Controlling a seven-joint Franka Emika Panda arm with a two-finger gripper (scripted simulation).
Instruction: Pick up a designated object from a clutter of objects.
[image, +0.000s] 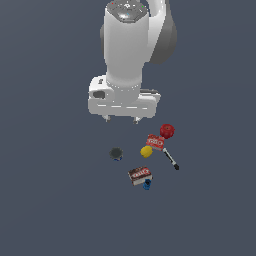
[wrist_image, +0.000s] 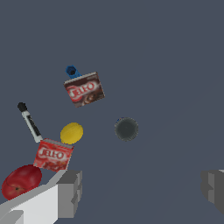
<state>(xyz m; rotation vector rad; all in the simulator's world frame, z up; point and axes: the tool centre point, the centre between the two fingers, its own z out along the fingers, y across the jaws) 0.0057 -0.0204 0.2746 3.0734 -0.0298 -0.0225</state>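
Note:
The designated object, a small yellow lumpy ball (image: 146, 151) (wrist_image: 71, 133), lies on the grey floor in the middle of the clutter. It touches the corner of a red labelled box (image: 155, 142) (wrist_image: 53, 154). My gripper (image: 121, 119) (wrist_image: 140, 190) hangs above the floor, off to the exterior view's left of the ball and farther back. Its fingers (wrist_image: 69, 192) stand wide apart with nothing between them. The gripper is open.
A red round piece (image: 167, 131) (wrist_image: 21, 181) sits beyond the red box. A black-tipped stick (image: 171, 159) (wrist_image: 29, 122), a brown labelled box (image: 139, 175) (wrist_image: 84, 89), a blue piece (image: 146, 185) (wrist_image: 71, 71) and a dark grey disc (image: 116, 153) (wrist_image: 126, 129) lie around the ball.

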